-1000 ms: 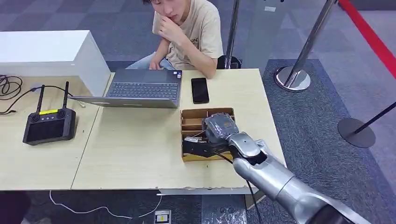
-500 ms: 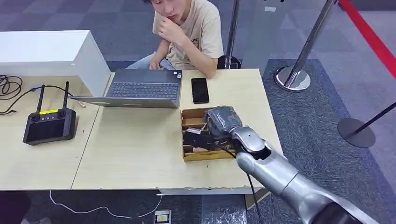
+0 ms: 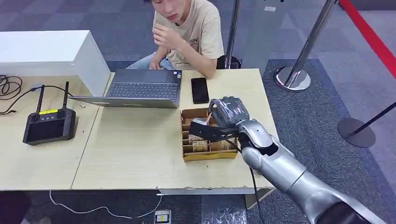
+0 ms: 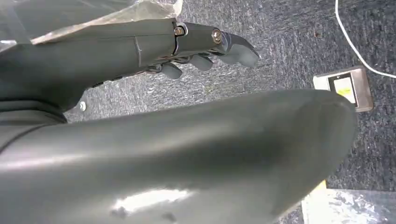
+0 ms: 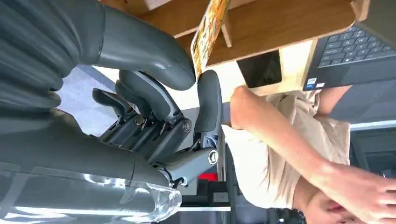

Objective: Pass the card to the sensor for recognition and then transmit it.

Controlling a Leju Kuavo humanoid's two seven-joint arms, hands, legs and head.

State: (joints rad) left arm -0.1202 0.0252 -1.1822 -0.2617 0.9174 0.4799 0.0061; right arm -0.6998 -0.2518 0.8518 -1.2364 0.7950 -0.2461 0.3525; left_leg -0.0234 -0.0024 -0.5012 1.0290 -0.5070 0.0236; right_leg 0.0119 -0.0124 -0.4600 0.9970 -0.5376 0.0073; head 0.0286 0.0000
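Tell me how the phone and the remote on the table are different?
The phone is flat and plain; the remote is chunky, with two antennas and a yellow label. The phone lies beside the laptop, while the remote sits at the table's far left end. Both are black.

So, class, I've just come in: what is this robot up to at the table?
The robot's right hand pinches a card between thumb and fingers, above the cardboard box of compartments on the table. It has not yet gone to any sensor. The left hand hangs over the carpet, holding nothing. A person sits across the table behind a laptop, a phone beside it. A controller lies to the left.
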